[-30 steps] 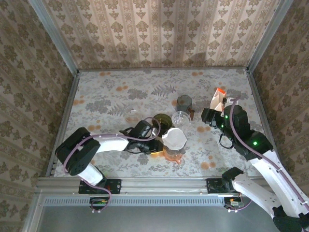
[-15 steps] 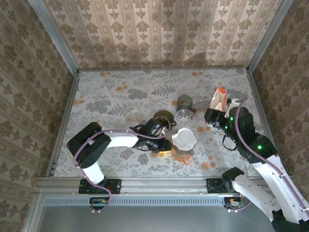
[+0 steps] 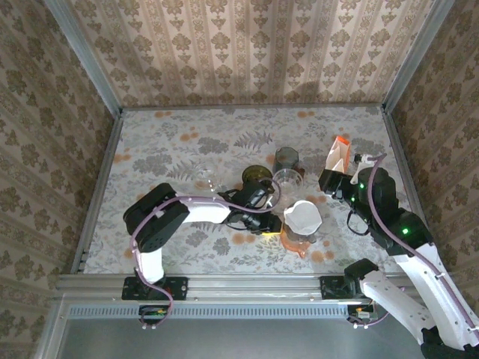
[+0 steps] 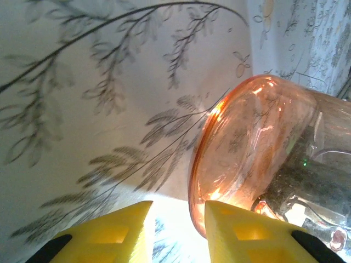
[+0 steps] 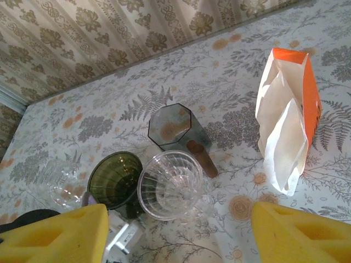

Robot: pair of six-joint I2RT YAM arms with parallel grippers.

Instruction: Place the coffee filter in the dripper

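A: Where is the white paper coffee filter [image 3: 303,215]?

B: It sits cupped in the orange glass dripper [image 3: 299,241], so the placing looks done.

A: And the left gripper [image 4: 176,219]?

B: It lies low against the dripper's base. The narrow gap does not show whether it pinches. The right gripper [image 5: 178,235] gapes empty beside the orange-and-white paper bag [image 5: 288,118], likely leaving room.

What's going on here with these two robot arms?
The left gripper sits low on the table, its fingers slightly apart, right beside an orange glass dripper. A white paper filter already sits in the dripper's top. The right gripper hangs open and empty near a clear cup, a green cup, a dark glass and a paper bag.
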